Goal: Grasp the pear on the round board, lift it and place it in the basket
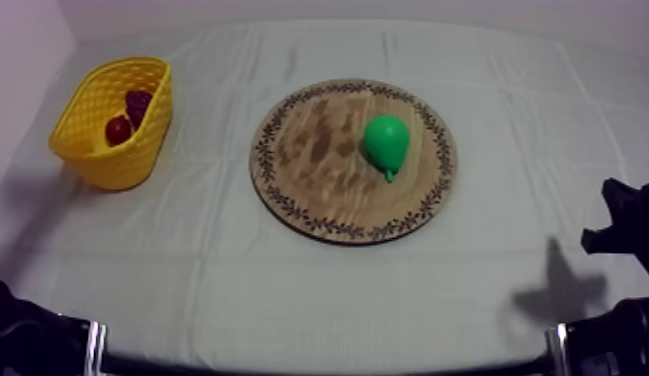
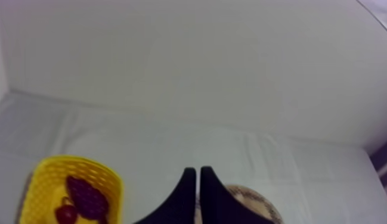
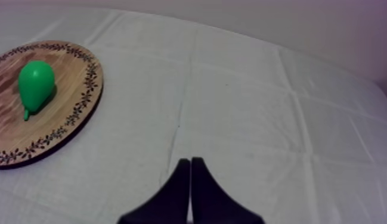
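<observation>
A green pear (image 1: pixel 386 143) lies on its side on the right half of the round wooden board (image 1: pixel 308 175) in the middle of the table. At the far left stands the yellow basket (image 1: pixel 80 108). My left gripper (image 2: pixel 197 173) is shut on nothing, its fingers together as a narrow wedge, high up near the table's front with the basket (image 2: pixel 109 182) ahead of it. My right gripper (image 3: pixel 190 162) is also shut on nothing, well to the right of the pear (image 3: pixel 36 83) and the board (image 3: pixel 82 95). My left arm is moving, high above the table.
Inside the basket lie a dark bunch of grapes (image 1: pixel 138 103) and a small red fruit (image 1: pixel 118 130). The grey-white cloth (image 1: pixel 188 250) is bare between basket and board. My right arm (image 1: pixel 628 235) stands at the right edge.
</observation>
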Robot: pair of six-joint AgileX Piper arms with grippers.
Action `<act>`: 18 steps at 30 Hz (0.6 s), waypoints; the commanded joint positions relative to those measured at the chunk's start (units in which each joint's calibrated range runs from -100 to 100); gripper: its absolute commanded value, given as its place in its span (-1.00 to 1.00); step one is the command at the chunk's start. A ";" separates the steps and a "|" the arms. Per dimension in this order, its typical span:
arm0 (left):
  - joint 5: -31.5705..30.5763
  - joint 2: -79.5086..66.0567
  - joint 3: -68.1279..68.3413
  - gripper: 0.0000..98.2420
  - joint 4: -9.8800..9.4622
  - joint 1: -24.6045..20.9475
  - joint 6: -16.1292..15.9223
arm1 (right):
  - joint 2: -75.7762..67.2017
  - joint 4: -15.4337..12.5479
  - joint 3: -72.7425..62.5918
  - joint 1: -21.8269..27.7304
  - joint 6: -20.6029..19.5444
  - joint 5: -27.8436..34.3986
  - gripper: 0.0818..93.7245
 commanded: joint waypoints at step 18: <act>12.19 23.87 -23.08 -1.00 -0.27 13.91 4.73 | 0.01 0.01 0.05 0.00 -0.01 -0.03 -0.99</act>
